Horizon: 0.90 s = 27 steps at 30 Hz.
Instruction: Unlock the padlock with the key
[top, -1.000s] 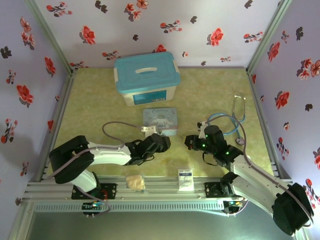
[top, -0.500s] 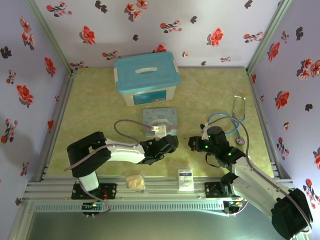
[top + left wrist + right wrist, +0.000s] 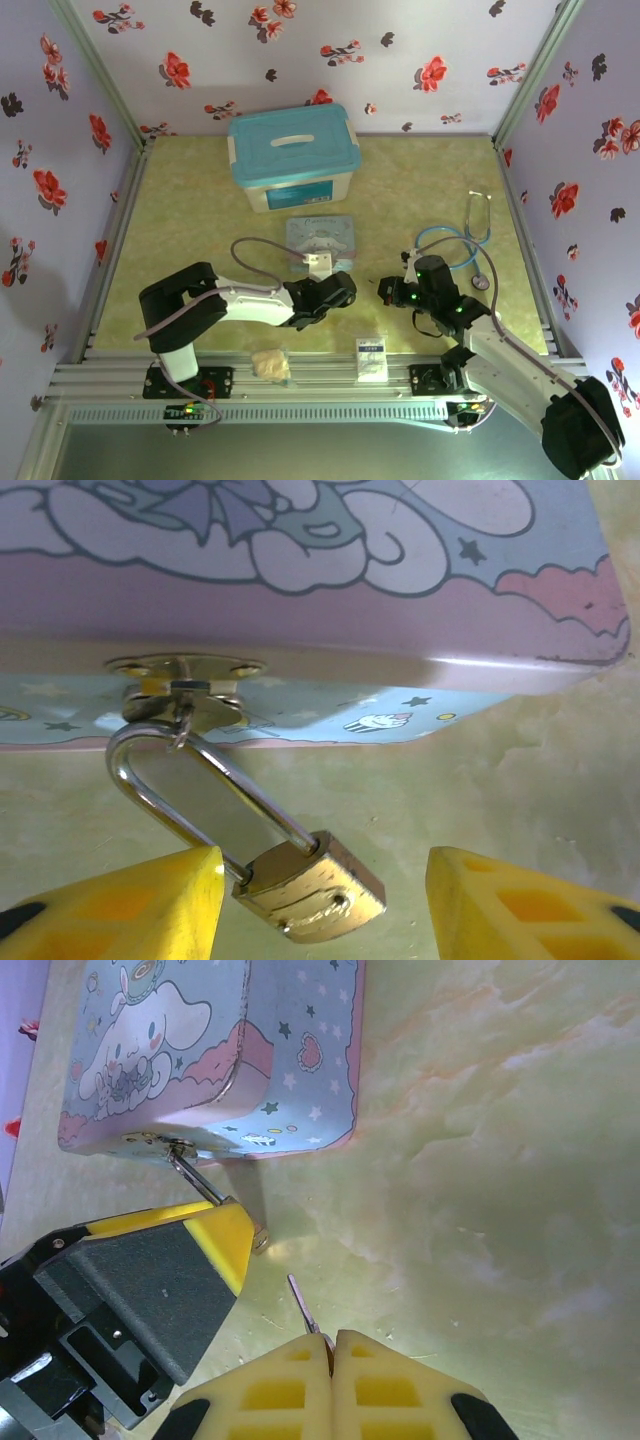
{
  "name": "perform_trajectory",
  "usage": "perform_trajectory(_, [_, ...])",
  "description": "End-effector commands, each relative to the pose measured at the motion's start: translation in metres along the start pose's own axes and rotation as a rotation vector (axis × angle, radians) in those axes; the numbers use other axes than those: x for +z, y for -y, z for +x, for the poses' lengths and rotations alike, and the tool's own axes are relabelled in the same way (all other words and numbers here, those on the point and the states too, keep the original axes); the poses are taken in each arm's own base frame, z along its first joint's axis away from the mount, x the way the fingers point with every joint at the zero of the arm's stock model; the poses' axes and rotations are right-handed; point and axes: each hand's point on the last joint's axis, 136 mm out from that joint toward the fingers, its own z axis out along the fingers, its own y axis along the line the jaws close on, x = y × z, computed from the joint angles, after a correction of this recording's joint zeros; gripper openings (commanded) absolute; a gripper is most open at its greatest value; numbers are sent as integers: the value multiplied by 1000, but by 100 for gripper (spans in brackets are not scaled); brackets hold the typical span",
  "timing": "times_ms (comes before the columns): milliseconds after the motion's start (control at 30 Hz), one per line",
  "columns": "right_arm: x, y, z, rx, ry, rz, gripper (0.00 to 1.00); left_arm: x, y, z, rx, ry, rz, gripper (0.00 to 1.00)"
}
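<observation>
Open left end effector [image 3: 325, 900] straddles the padlock [image 3: 312, 888]; right end effector [image 3: 331, 1355] pinches the key [image 3: 302, 1305], padlock near, ahead-left.

walls [image 3: 420, 40]: lilac, red-flower print | floor [image 3: 410, 190]: yellow-green marbled

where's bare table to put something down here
Bare table lies left of the storage box and blue tin, and between the box and the stethoscope. Crowded in front of the tin, where the left claw and right claw flank the padlock.
</observation>
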Motion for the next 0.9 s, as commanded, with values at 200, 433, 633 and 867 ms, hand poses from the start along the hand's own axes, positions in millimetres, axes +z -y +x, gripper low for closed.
perform_trajectory(200, [0, -2, -2, -17, 7, -20, 0, -11, -9, -4, 13, 25, -24, 57])
perform_trajectory(433, [-1, -4, -2, -15, 4, -26, 0, 11, -9, 5, -39, 12, -22, 62])
perform_trajectory(633, [-3, -2, 0, -13, 5, -26, 0, 23, -9, 6, -28, 9, -38, 63])
perform_trajectory(867, [-3, -2, 0, -12, 8, -28, 0, 36, -12, 14, -2, -15, -80, 56])
